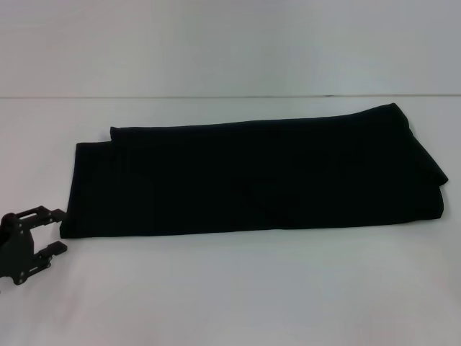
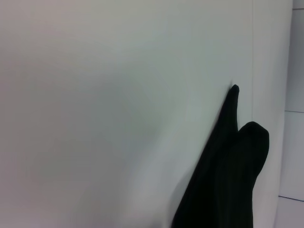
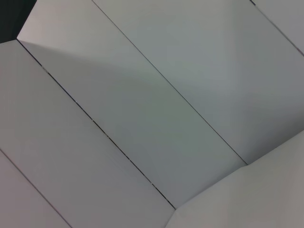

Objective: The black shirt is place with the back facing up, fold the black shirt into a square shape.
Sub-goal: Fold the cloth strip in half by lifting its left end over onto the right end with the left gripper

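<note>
Nearest the head camera, the left gripper (image 1: pixel 56 231) hovers just off the black shirt's (image 1: pixel 252 176) left end, its fingers spread apart and holding nothing. That shirt lies on the white table (image 1: pixel 238 288) as a long, flat band, so the lengthwise folds look done; folding it across into a square seems left. No right gripper shows anywhere.

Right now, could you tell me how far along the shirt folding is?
Done: the black shirt lies folded into a long band on the white table. In hand: nothing; the left gripper sits open beside its left end, and the right gripper is out of view. Left: folding the band into a square.
</note>
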### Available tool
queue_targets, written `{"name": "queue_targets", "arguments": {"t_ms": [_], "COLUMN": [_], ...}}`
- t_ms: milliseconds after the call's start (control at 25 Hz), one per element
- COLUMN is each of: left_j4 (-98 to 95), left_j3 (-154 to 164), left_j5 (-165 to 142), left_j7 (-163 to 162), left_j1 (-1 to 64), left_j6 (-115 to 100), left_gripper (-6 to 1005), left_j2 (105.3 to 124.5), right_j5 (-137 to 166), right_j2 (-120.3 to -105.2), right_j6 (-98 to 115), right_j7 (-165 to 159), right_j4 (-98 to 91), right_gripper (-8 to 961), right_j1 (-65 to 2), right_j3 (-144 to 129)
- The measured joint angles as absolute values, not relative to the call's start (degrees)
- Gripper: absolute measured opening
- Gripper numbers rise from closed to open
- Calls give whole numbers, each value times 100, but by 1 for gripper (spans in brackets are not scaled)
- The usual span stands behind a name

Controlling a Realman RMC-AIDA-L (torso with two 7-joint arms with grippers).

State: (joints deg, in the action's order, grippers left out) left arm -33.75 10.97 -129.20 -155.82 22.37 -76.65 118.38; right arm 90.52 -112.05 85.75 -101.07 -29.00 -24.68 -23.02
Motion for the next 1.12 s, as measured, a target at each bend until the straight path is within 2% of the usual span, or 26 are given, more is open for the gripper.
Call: {"name": "queue_targets", "arguments": {"t_ms": [1120], "left_j4": [-3181], "left_j3": [1149], "left_j5": [-12921], "left_j7": [-15572], "left_j1": [2413], "left_j6": [-7474], "left_gripper": [598], "left_j2": [11856], "right_j5": [9062], "right_j2": [-11206], "right_j6": [8525], "right_j7": [-10096], "right_j4": [-2900], "right_gripper": [687], "right_j1": [-2479], "right_j3": [-2303]}}
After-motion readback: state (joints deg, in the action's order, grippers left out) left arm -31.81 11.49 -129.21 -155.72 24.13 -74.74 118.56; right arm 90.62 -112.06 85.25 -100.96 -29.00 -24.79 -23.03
